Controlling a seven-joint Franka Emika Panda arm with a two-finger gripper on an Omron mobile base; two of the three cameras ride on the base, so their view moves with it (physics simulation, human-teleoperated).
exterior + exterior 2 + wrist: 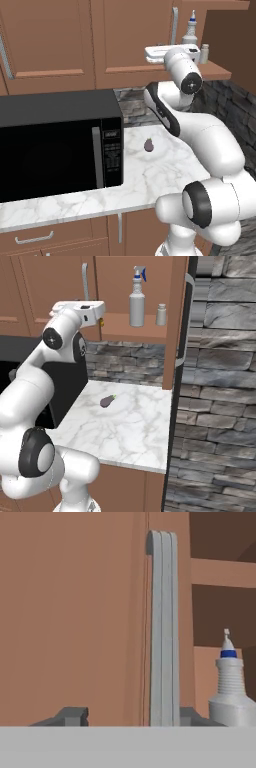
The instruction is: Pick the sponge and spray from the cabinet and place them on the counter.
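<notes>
The spray (137, 300) stands upright on the shelf (131, 326) of the open cabinet (150, 271), with a small white shaker bottle (161, 314) just beside it on the side away from the silver bar handle (85, 281). A bit of yellow (101, 320), likely the sponge, peeks out at the shelf's handle end, just behind the robot's hand. The gripper (132, 716) is raised to the shelf's front edge near the handle; in the hand view its two dark fingers (70, 716) sit either side of the handle's lower end, apart and with nothing visibly between them but the bar. Whether they touch it I cannot tell. Below the shelf, on the counter (165, 175), lies a dark purple egg-shaped thing (149, 145); a black microwave (60, 142) stands beside it. The right base view shows the cabinet's open door (182, 331) edge-on beyond the shaker.
</notes>
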